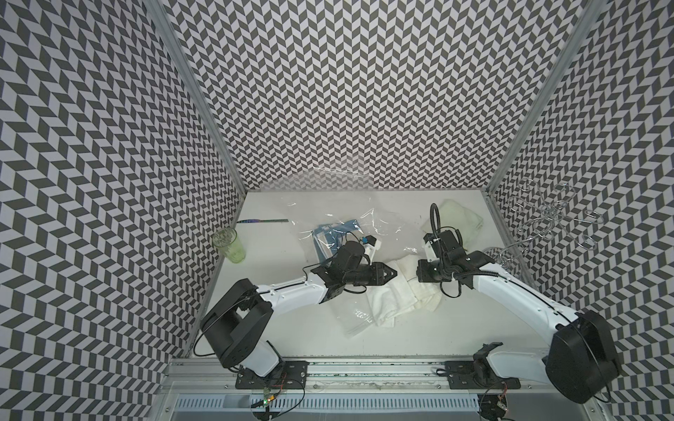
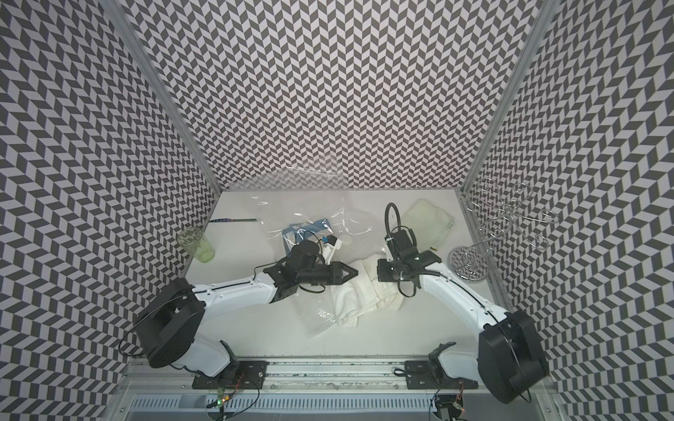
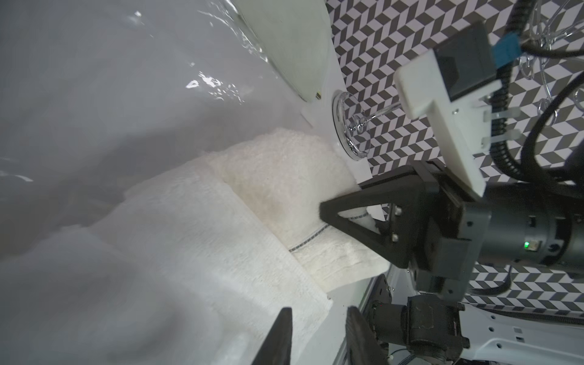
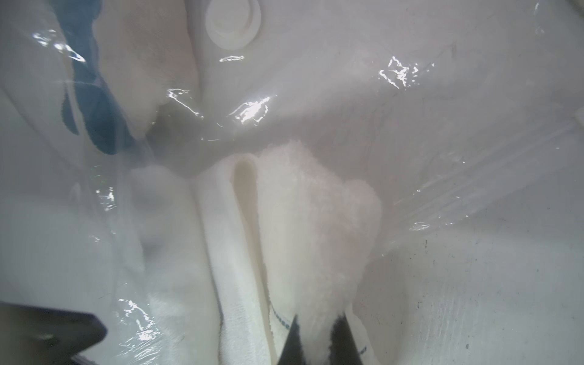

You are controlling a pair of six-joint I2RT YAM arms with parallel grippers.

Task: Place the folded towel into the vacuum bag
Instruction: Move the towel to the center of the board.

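Note:
The vacuum bag (image 1: 350,218) is clear crinkly plastic spread from the back wall toward the front, with a blue sheet (image 1: 335,229) inside and a round white valve cap (image 4: 234,22). The folded white towel (image 1: 395,295) lies at mid-table. Film covers its left part, and its far end pokes under the bag (image 4: 410,126). My right gripper (image 4: 317,319) is shut on a fold of the towel (image 4: 316,205); in both top views its tips hide under the wrist. My left gripper (image 3: 319,311) hovers over the towel's left edge, jaws apart, nothing plainly between them.
A green glass tumbler (image 1: 229,244) stands at the left wall, with a thin dark ruler (image 1: 262,221) behind it. A pale green cloth (image 1: 459,218) lies at the back right. A wire rack (image 1: 510,251) stands against the right wall.

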